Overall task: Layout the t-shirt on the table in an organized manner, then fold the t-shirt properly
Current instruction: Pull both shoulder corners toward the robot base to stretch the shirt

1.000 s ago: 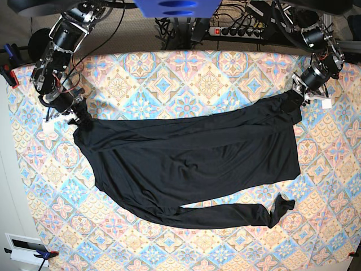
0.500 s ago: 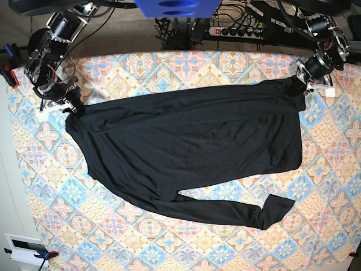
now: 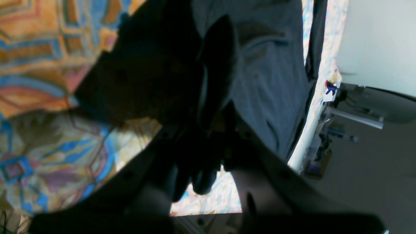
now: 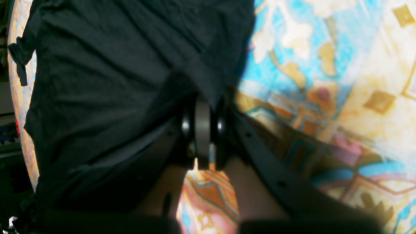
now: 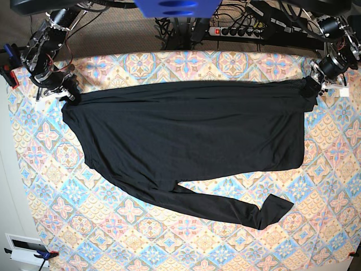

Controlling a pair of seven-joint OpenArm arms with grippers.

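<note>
Black t-shirt (image 5: 186, 130), spread taut

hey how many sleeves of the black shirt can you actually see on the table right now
1. A single long sleeve trails from the t-shirt along the near side of the table, its cuff folded back. The other sleeve may be hidden under the body.

Base view looks straight down; both wrist views closely share the t-shirt (image 5: 186, 135).
</note>
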